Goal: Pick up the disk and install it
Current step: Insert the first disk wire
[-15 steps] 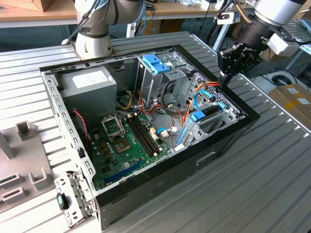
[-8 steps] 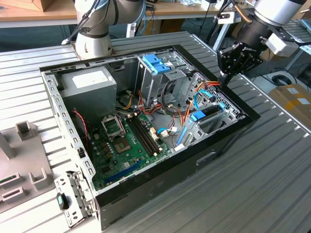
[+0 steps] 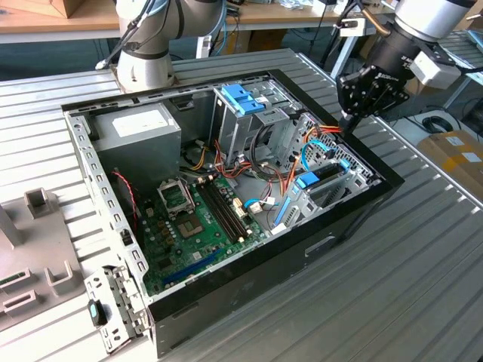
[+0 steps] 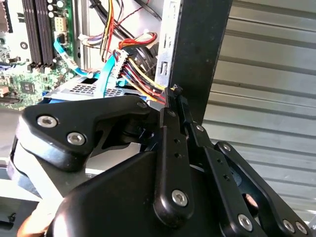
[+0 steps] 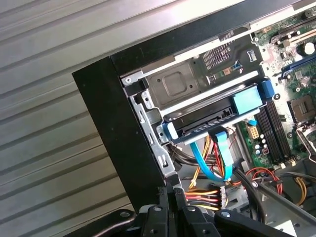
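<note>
- The open computer case fills the middle of the exterior view; its black wall runs toward the lower right.
- The disk, blue-railed, sits in its bay near the centre of the first wrist view, apparently not yet fully connected.
- The gripper, upper right in the exterior view, hangs over the case edge, fingers pressed together, holding the wires of a power cable.
- Judgement: the install looks unfinished; the held power cable has yet to be brought to the disk and plugged in.

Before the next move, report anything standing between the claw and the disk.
The claw hangs over the middle of the case's black wall. The disk sits in its bay beside the case wall. Blue cables and a wire bundle lie between them.
</note>
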`<state>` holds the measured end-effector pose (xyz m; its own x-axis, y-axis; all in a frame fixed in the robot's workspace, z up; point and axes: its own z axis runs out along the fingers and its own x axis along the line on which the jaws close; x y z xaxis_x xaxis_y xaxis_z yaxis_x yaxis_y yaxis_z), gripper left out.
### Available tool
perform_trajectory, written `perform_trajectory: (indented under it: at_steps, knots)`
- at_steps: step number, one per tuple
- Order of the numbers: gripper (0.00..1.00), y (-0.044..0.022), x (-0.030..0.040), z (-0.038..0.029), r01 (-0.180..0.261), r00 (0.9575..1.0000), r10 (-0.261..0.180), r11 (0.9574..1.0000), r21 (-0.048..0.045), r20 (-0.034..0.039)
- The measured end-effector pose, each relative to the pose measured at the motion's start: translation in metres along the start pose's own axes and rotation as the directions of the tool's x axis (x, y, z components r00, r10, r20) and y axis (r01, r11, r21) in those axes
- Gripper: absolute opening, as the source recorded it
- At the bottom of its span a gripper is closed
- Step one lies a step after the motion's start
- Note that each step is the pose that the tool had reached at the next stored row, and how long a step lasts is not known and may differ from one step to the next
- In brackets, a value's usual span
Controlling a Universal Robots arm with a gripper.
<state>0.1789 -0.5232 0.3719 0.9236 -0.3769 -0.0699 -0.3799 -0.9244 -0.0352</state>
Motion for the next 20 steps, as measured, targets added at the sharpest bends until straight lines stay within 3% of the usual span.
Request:
perform_trajectory:
  at_steps: [20]
  knots:
    - [0.16,0.0207,-0.0429,0.0026,-0.001,1.0000,0.001,1.0000,0.0004,-0.0004]
